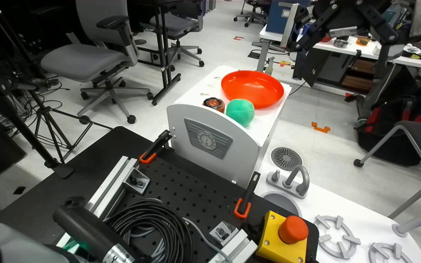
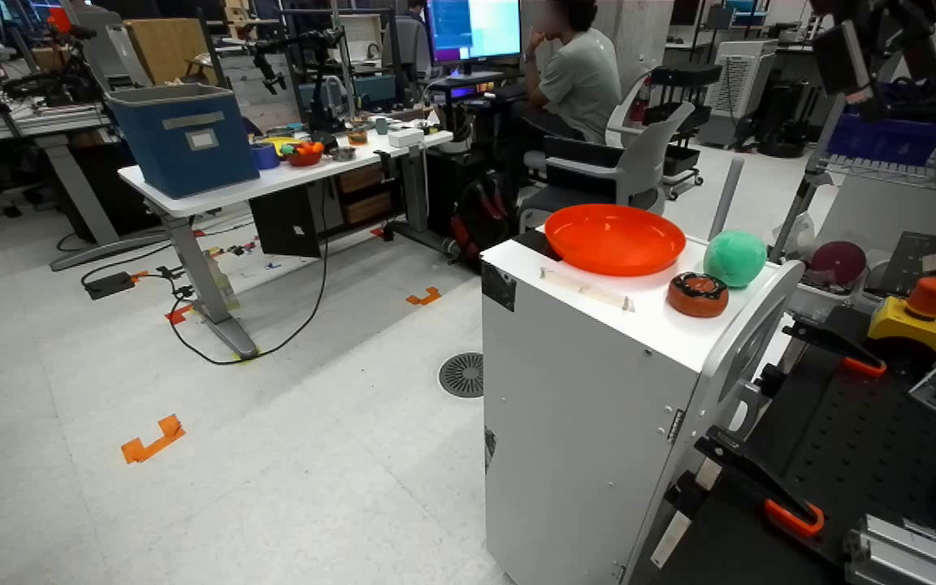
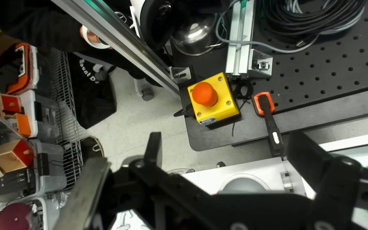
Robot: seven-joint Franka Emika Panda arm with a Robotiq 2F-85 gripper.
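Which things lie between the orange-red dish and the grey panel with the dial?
A green ball and a brown round object lie there, seen in both exterior views.

Red bowl [image 1: 251, 88], green ball [image 1: 240, 112], brown round object [image 1: 214, 103] — on white top [image 1: 263, 118], gripper [image 1: 339, 68] aloft, jaws apart

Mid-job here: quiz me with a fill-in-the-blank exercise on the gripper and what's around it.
1. The gripper hangs with its jaws ____.
2. The ball on the white cabinet is coloured ____.
3. Of that ball and the orange-red bowl, the one nearer the curved dial panel is the ____.
4. The emergency-stop button sits on a box coloured ____.

Missing words: open; green; ball; yellow.
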